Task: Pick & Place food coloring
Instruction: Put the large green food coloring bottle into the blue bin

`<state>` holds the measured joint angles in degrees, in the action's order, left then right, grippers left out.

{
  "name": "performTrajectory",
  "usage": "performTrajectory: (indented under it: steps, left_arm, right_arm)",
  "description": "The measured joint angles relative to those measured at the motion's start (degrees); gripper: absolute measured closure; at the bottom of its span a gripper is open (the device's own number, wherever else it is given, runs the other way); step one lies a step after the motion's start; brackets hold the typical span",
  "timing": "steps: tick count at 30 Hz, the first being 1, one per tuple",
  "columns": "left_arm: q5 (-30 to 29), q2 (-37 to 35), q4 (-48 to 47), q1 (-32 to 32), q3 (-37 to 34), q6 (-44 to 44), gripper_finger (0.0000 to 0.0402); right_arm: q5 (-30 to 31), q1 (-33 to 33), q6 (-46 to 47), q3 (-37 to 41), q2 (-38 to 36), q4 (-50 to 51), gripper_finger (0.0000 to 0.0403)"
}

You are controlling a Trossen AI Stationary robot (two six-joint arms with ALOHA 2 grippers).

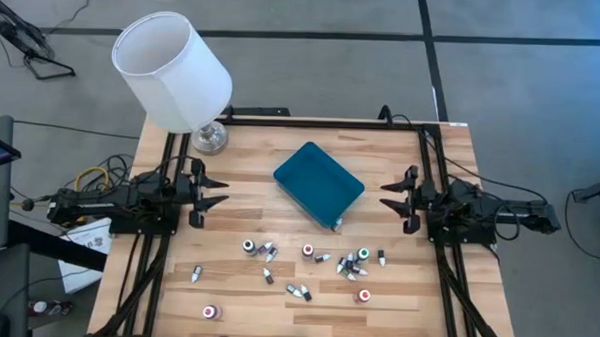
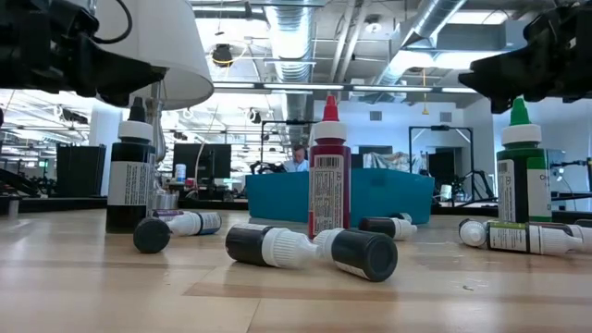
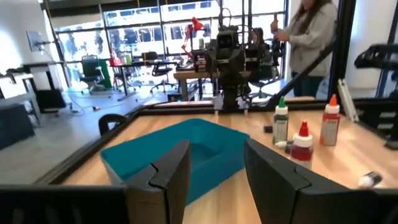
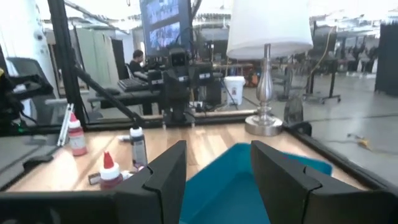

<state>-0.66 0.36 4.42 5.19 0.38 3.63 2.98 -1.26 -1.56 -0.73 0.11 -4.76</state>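
Bottles [image 1: 321,269] lie scattered — well apart from both open claws [image 1: 217,193] [image 1: 391,196].

You are working in an open robotics lab: silver exposed ventilation ducts [image 2: 296,37] are running under the ceiling, black computer monitors [image 2: 199,162] are glowing on desks, and a seated person [image 2: 297,159] is working behind them.

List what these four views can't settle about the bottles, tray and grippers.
- Food coloring bottles: high view, too small to tell every colour or get a sure count.
- Teal tray: low view, front wall hides its inside, bottles cover part.
- Lamp: low view, cut by top edge.
- Left gripper, right gripper: both open over the table; wrist views cut off the finger bases.
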Motion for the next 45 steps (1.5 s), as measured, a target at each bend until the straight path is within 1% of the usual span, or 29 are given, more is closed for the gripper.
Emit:
performTrajectory:
  steps: [3,5,7,9,10,12,14,18,21,23,25,29,30,33,36,39,41,45]
  left_arm:
    - [0.21,-0.02,0.01,0.0,-0.02,-6.3,0.0258]
    - [0.22,0.0,0.05,0.0,-0.02,-9.58,0.0258]
    - [0.23,0.0,0.13,0.0,-0.02,-10.08,0.0258]
    - [0.23,0.0,0.23,0.0,0.0,-9.58,0.0258]
    - [0.21,0.0,0.23,0.0,-0.02,-8.58,0.0258]
    - [-0.57,0.0,0.37,0.0,-0.02,-6.37,0.0258]
    - [-1.75,0.0,1.13,0.0,-0.02,-5.57,0.0258]
    - [-2.09,-0.01,3.35,0.0,-0.02,-7.4,0.0258]
    - [-1.98,0.0,2.32,0.0,-0.02,-8.13,0.0258]
    - [-1.22,0.0,0.68,0.0,-0.02,-9.47,0.0258]
    - [-0.22,0.0,-0.97,0.0,-0.02,-10.64,0.0258]
    - [0.4,0.02,-2.24,-0.01,-0.02,-11.74,0.0258]
    - [0.39,0.02,-2.23,0.0,-0.02,-11.79,0.0258]
    - [0.39,0.02,-2.26,0.0,-0.02,-11.81,0.0258]
    - [0.38,0.02,-2.26,-0.01,-0.02,-11.82,0.0258]
    - [0.37,0.02,-2.26,0.0,-0.02,-11.81,0.0258]
    - [0.37,0.02,-2.26,0.0,-0.02,-11.78,0.0258]
    - [0.37,0.02,-2.26,0.0,0.0,-11.75,0.0258]
  right_arm:
    - [-0.28,0.04,4.35,0.0,-0.01,-1.82,0.0233]
    - [-3.46,0.45,5.89,0.0,0.01,-1.15,0.0233]
    - [-9.2,1.38,6.08,0.0,0.55,0.11,0.0233]
    - [-13.52,2.91,6.07,0.0,1.84,0.79,0.0233]
    - [-14.64,3.96,5.79,0.0,2.67,0.9,0.0233]
    - [-14.95,6.3,4.06,0.0,4.47,0.92,0.0233]
    - [-14.12,8.83,1.83,0.0,6.17,0.02,0.0233]
    - [-11.57,13.51,-1.63,0.0,10.11,-4.77,0.0233]
    - [-11.04,16.62,-1.8,0.0,12.78,-7.92,0.0233]
    - [-9.88,18.78,-0.92,0.0,14.62,-8.11,0.0233]
    - [-7.04,21.08,1.2,0.0,16.57,-8.07,0.0233]
    - [2.15,25.54,2.91,0.0,23.04,-10.32,0.0233]
    - [3.46,26.51,2.82,0.0,24.65,-12.15,0.0233]
    - [3.82,29.0,2.78,0.0,29.27,-18.04,0.0233]
    - [4.34,31.14,4.17,0.0,33.6,-20.47,0.0233]
    - [7.26,32.47,5.52,0.0,38.08,-22.71,0.0233]
    - [8.71,32.71,6.0,0.0,41.14,-24.86,0.0233]
    - [9.0,32.68,6.14,-0.63,46.43,-28.9,0.0233]
